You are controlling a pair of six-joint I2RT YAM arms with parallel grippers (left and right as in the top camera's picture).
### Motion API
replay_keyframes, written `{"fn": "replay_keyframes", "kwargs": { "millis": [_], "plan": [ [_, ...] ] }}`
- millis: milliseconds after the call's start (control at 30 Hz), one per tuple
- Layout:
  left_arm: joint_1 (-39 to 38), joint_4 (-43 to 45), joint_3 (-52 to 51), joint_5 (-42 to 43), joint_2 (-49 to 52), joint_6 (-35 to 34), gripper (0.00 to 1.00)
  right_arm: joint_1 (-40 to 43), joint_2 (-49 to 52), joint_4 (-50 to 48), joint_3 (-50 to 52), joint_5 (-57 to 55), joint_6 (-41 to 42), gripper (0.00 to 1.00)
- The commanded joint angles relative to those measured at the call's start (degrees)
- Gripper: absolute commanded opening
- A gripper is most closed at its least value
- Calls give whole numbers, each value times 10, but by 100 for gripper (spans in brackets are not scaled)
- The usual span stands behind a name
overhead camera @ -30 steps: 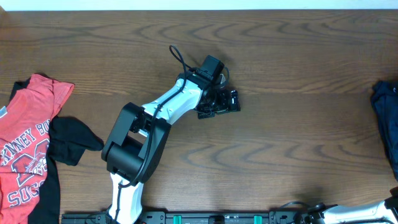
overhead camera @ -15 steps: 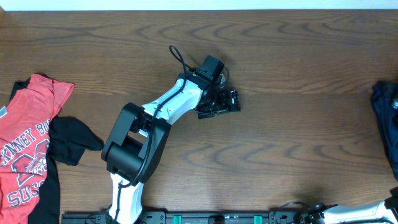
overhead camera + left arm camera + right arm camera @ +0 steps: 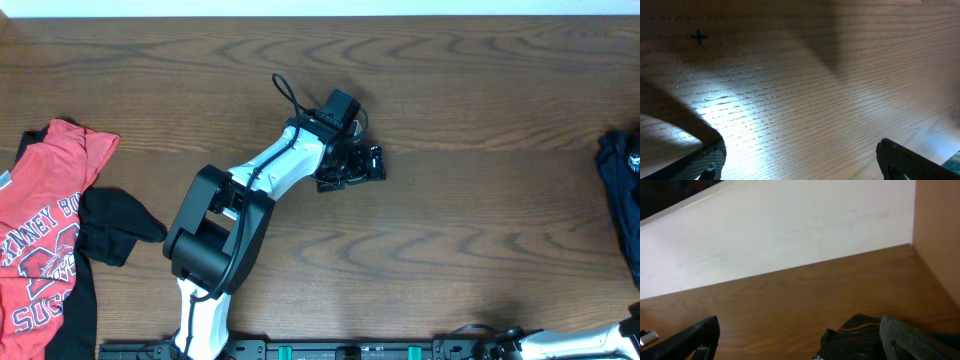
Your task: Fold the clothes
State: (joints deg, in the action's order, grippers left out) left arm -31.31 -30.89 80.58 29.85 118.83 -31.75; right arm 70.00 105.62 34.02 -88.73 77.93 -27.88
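Writing, red T-shirt (image 3: 45,235): white block letters. I read "NEY BO" on the upper line and "SUS" on the lower; the rest is cut off by the picture's edge. A large white figure sits between the lines, and I cannot read it.
Writing, elsewhere: none legible. A small dark cross mark (image 3: 699,36) is on the table (image 3: 470,100) ahead of my left pincer.
Red T-shirt, position: flat at the left edge of the table, partly out of the overhead picture.
Red T-shirt, direction: long axis runs from the far side to the near side. The lettering reads upright from above, climbing slightly to the right.
Black piece (image 3: 115,228): touches the red T-shirt's right edge, and part of it runs under that edge toward the near side.
Dark garment (image 3: 620,200): at the right edge of the table, well apart from the red T-shirt, its long axis running far to near. My right wrist camera shows a thin orange line on its fabric.
Left pincer (image 3: 352,165): released, fingers spread wide and grasping nothing. It is near the middle of the table over bare wood, well apart from both heaps.
Right pincer (image 3: 799,330): released, fingers spread wide, no cloth gripped. The dark garment lies low between them, near the right finger.
Backdrop, right wrist camera: a pale wall (image 3: 790,225) beyond the table's edge.
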Motion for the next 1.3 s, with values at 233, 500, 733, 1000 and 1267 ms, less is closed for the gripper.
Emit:
{"fn": "replay_keyframes", "kwargs": {
  "millis": [233, 500, 733, 1000, 1267],
  "plan": [
    [-1, -3, -5, -9, 18, -5, 98, -191, 5, -4, -11, -440, 257, 90],
    [0, -22, -5, -9, 18, -5, 98, -195, 8, 29, -10, -494, 283, 96],
    [0, -23, -5, -9, 18, -5, 98, -140, 30, 55, -10, -492, 296, 99],
    [0, -22, -5, -9, 18, -5, 98, -130, 69, 54, -10, -470, 295, 88],
    [0, -22, -5, -9, 18, -5, 98, -133, 81, 49, -12, -459, 303, 12]
  ]
}}
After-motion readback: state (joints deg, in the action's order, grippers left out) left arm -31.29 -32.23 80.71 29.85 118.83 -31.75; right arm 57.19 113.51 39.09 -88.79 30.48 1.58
